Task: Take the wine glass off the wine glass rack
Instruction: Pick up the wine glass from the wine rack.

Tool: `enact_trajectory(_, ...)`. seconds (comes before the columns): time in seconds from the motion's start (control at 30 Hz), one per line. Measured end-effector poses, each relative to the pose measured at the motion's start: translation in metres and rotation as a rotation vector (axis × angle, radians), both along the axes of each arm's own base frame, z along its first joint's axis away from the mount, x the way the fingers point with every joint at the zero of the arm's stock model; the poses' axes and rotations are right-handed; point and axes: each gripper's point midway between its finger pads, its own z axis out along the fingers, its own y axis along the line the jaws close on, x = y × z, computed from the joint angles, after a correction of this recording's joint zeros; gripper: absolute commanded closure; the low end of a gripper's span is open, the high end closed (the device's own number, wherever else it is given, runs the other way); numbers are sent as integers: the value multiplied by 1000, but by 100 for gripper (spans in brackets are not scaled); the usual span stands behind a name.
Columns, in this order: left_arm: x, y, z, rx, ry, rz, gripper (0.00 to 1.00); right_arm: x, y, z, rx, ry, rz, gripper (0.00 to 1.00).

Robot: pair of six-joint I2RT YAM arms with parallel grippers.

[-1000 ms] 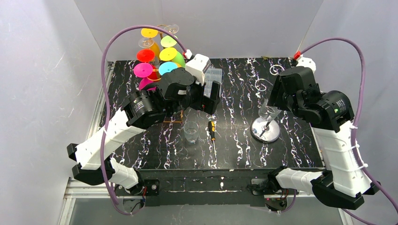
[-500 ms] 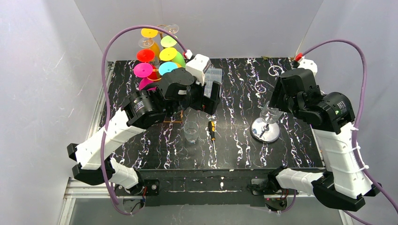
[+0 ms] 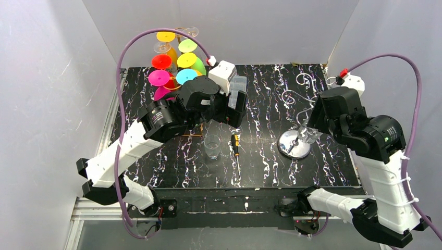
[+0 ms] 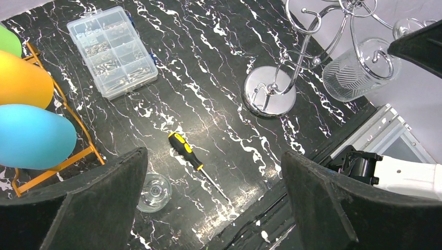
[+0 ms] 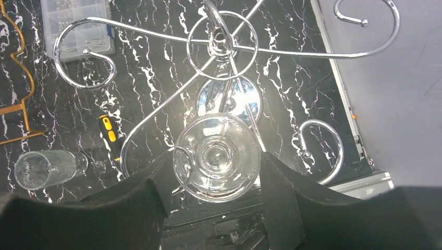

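The clear wine glass [image 5: 216, 156] sits between my right gripper's [image 5: 216, 167] black fingers, its round foot facing the wrist camera, and the gripper is shut on its bowl. The chrome wine glass rack [image 5: 156, 36] spreads its curled arms just beyond. One hook end overlaps the foot's left edge, and I cannot tell whether they touch. From above, the glass [image 3: 305, 133] hangs tilted right of the rack's base [image 3: 293, 147], under the right gripper [image 3: 312, 127]. The left gripper [image 4: 213, 177] hovers open and empty over the table, left of centre [image 3: 237, 107].
A second clear glass [image 3: 212, 146] stands near a yellow-handled screwdriver [image 3: 235, 146]. A clear plastic parts box [image 4: 112, 49] lies further back. An orange stand with coloured cups [image 3: 174, 62] fills the back left corner. Walls close in on both sides.
My right arm has swung to the right and slightly nearer, carrying the wine glass away from the rack's stem. The left arm has barely moved.
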Motion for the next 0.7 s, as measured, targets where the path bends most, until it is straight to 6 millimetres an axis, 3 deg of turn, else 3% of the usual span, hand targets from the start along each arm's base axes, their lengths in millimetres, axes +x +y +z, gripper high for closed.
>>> enact_trajectory(0.2,0,-1,0,0,2,-5,1,-7,-2,-2,10,3,8,69)
enact_trajectory(0.7,-3,-9,-4,-17,36,-23,1,-22,17,-9,75,52,142,72)
